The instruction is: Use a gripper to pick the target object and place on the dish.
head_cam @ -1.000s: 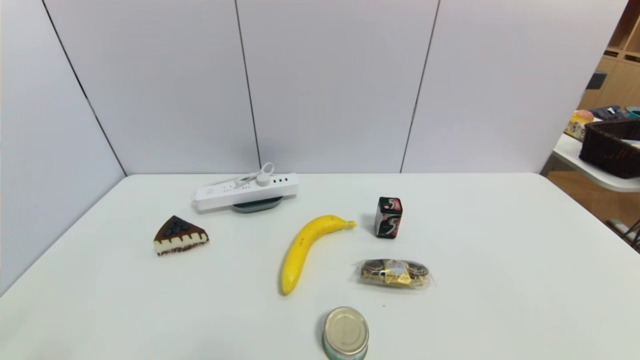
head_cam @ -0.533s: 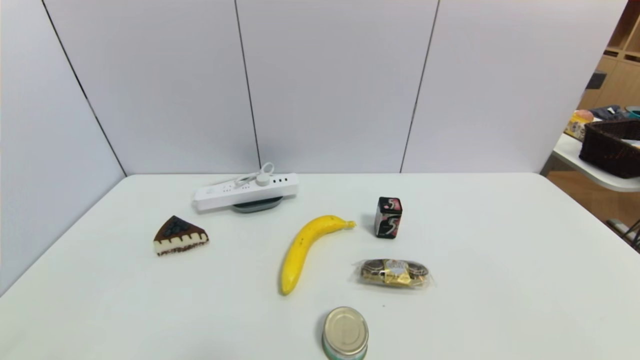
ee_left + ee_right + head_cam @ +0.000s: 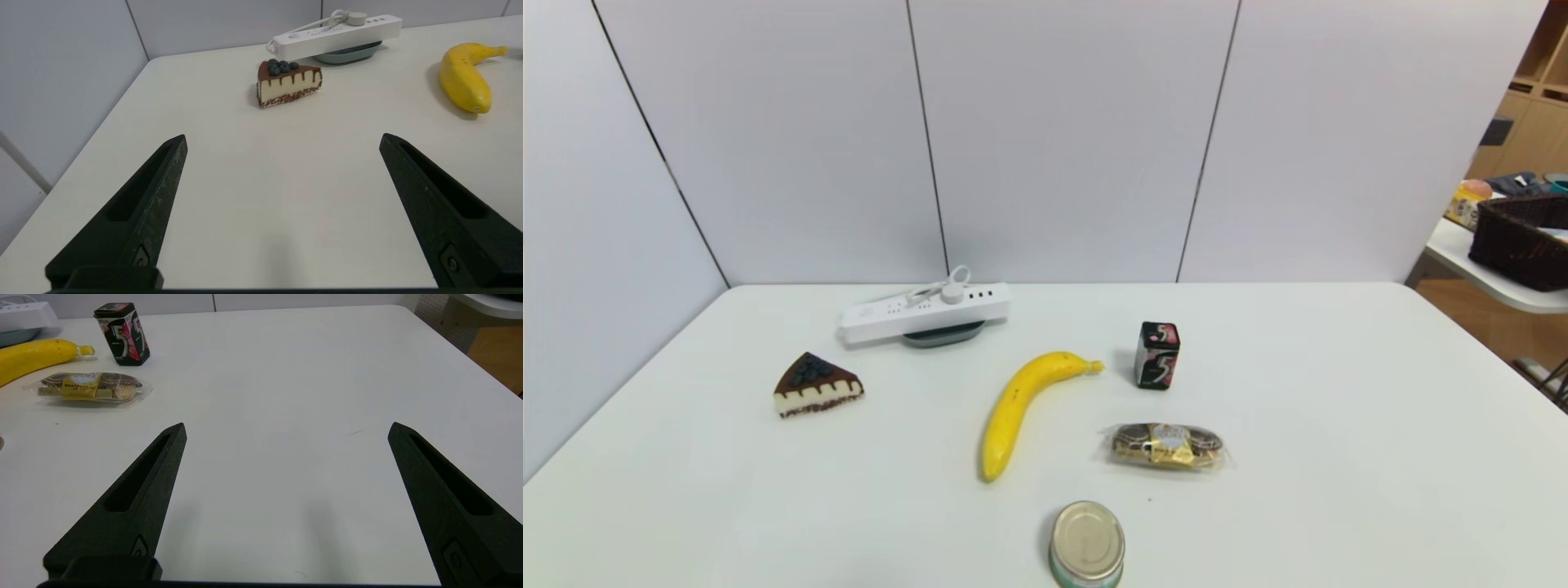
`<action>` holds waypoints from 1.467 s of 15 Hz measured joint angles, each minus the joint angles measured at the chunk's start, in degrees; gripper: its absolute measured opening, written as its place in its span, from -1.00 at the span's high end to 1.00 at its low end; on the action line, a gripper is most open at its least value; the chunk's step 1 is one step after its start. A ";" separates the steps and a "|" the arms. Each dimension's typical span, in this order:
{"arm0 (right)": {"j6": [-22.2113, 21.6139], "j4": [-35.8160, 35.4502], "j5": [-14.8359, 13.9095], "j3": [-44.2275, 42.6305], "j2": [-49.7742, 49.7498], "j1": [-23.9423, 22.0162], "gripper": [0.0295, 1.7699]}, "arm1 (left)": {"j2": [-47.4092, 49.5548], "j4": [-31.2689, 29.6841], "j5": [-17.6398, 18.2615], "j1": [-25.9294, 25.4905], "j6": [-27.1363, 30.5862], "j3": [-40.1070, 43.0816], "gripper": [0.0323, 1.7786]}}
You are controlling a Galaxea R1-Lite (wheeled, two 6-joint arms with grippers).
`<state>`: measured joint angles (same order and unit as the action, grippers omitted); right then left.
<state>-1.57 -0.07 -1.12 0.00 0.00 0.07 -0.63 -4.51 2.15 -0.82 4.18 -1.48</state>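
One Power Strip Lies on One Dish at Eleven O'Clock

My left gripper hangs above the table's near left, wide apart and holding nothing; my right gripper is parked near right, also wide. From the table's centre, one cake slice sits at nine, one banana near the middle, one tin can at six. One power strip lies across one dish at eleven, covering much of it. One black box stands at one; one wrapped chocolate pack lies at four.

Dish partly hidden under power strip; can cut off by head view's bottom edge.
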 joint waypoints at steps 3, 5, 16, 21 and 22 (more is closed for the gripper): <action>0.00 0.00 -0.02 0.00 0.00 0.00 -0.93 | 0.56 3.69 -2.94 0.05 -3.45 1.18 -0.90; 0.00 -0.02 -0.02 0.00 0.00 0.00 -0.93 | 0.63 4.21 -3.02 0.05 -4.64 1.34 -0.90; 0.01 0.00 0.00 0.00 0.00 0.00 -0.93 | 0.68 4.30 -3.18 0.05 -4.86 1.38 -0.90; 0.01 0.00 -0.02 0.00 0.00 0.00 -0.93 | 0.68 4.30 -3.16 0.05 -4.84 1.38 -0.90; 0.00 -0.02 -0.02 0.00 0.00 0.00 -0.93 | 0.68 4.30 -3.18 0.05 -4.86 1.38 -0.90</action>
<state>-1.57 -0.10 -1.15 0.00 0.00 0.07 0.05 -0.21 -1.04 -0.77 -0.68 -0.10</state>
